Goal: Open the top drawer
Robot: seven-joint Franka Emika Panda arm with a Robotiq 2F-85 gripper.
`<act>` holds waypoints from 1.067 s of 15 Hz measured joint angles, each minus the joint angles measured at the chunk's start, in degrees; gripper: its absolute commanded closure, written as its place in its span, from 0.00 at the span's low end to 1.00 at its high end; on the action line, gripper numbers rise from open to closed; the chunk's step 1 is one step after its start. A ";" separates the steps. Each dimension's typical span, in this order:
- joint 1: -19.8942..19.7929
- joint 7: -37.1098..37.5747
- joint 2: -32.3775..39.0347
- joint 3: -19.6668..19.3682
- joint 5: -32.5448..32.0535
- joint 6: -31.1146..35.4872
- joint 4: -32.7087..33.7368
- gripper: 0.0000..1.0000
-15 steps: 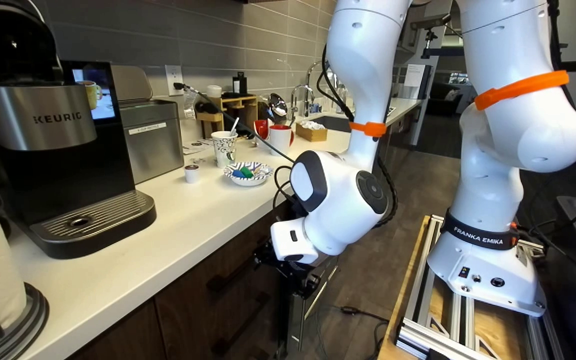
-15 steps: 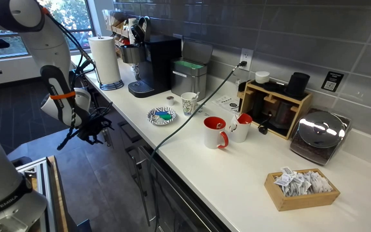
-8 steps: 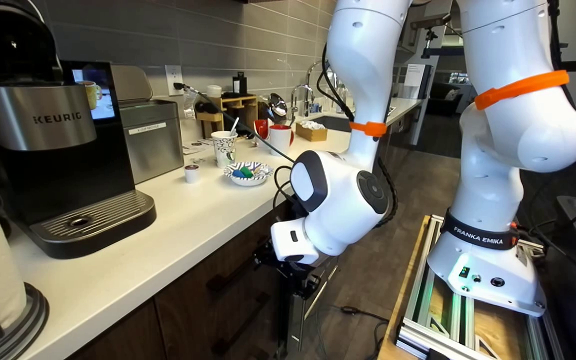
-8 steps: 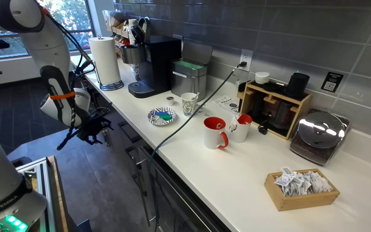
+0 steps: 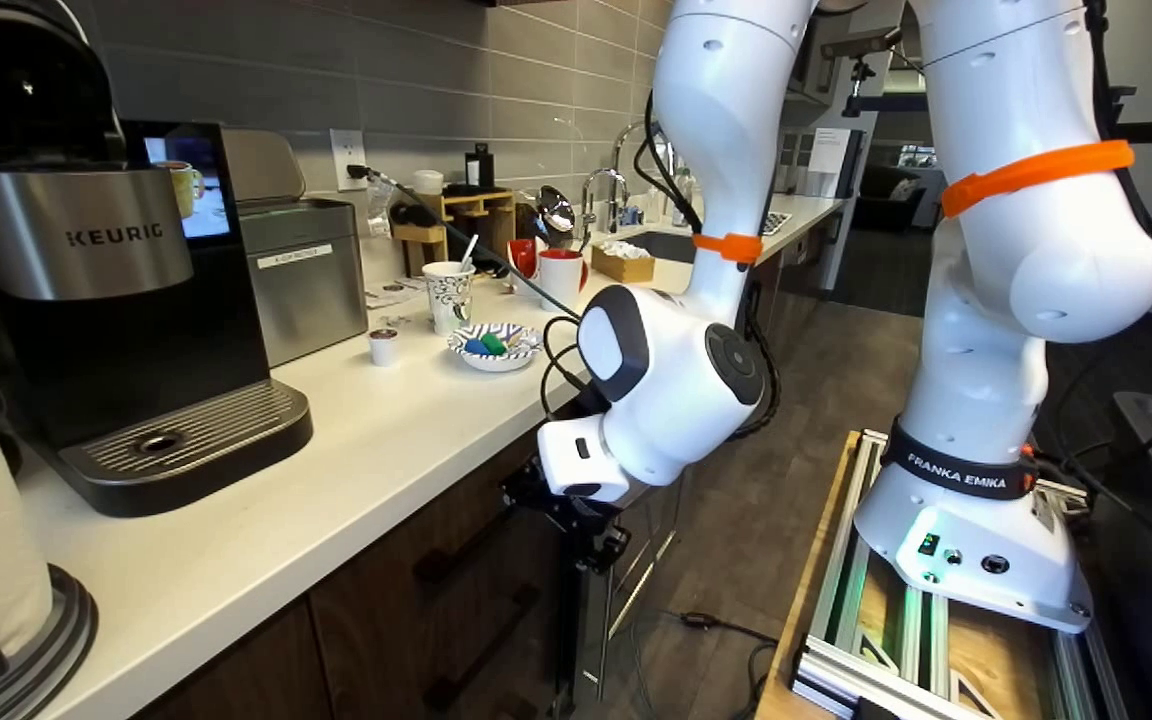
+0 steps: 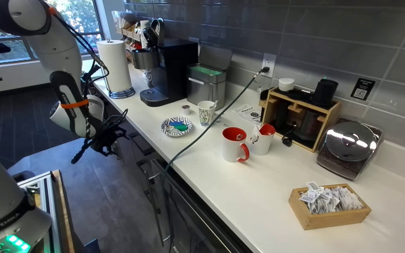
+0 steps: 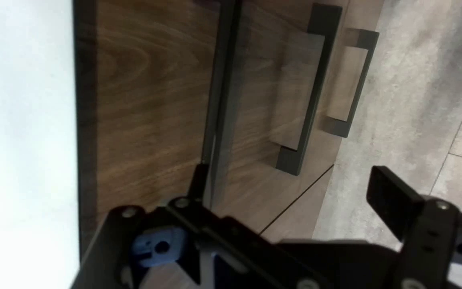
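Note:
The top drawer [image 7: 150,100] has a dark brown wood front just under the white counter edge and looks shut. Its inside is out of view. Its dark bar handle [image 7: 219,88] runs down the wrist view and also shows in an exterior view [image 5: 461,548]. My gripper [image 7: 291,176] is open and empty, with its fingers wide apart. The left finger [image 7: 199,180] is close beside the lower end of the handle; I cannot tell whether they touch. The right finger [image 7: 391,200] is over the floor. The gripper also shows beside the cabinet in both exterior views [image 5: 556,525] [image 6: 117,143].
Two lower handles [image 7: 313,96] [image 7: 353,84] stick out below. The white counter [image 5: 406,440] overhangs the drawers, with a patterned plate [image 6: 176,134] near its edge. A cord [image 6: 202,135] hangs over the edge. Metal handles [image 6: 153,207] stand beside the drawers.
In the last half second my gripper has moved slightly up and closer to the counter's drawers. Green lights have come on at the robot's base. The drawer has not moved.

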 measured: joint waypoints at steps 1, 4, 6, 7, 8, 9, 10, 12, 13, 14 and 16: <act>-1.58 0.00 -0.34 0.01 -2.30 0.01 -0.05 0.00; -5.68 0.00 -0.83 0.10 -8.13 0.02 -0.06 0.00; -7.06 0.00 -0.63 0.44 -9.90 0.02 -0.09 0.00; -7.45 0.05 -0.42 0.79 -10.33 0.02 -0.18 0.00; -7.69 0.25 -0.15 1.28 -10.57 0.02 -0.33 0.00; -7.83 0.74 0.21 1.87 -10.59 0.02 -0.51 0.00; -7.85 1.50 0.68 2.56 -10.59 0.07 -0.71 0.00; -7.81 3.43 1.90 4.09 -10.35 -0.09 -0.92 0.00; -7.78 4.67 2.55 4.79 -10.08 -0.59 -0.92 0.00; -7.73 6.12 3.22 5.46 -9.55 -1.86 -0.93 0.00; -7.43 9.45 4.50 6.51 -7.17 -6.22 -1.07 0.00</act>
